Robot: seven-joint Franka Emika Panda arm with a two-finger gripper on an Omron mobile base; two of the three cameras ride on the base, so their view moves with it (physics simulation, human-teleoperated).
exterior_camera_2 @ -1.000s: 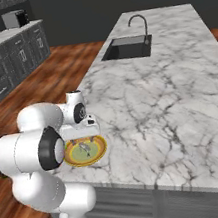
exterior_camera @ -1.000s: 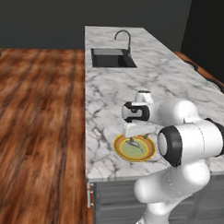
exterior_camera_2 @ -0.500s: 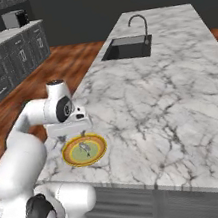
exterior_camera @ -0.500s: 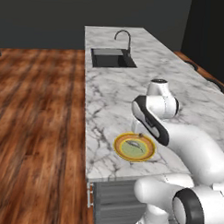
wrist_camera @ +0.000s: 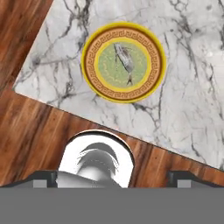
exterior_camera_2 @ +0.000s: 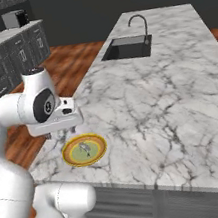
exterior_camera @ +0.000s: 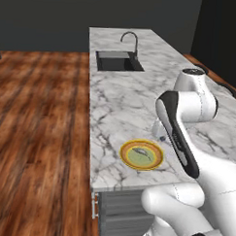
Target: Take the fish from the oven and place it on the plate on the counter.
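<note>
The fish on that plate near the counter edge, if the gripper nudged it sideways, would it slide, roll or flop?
The fish looks slim and lies flat in the plate's smooth pale centre, so it would probably slide rather than roll. The raised yellow rim would likely stop it. It seems small and light; whether it is stiff cannot be told.
</note>
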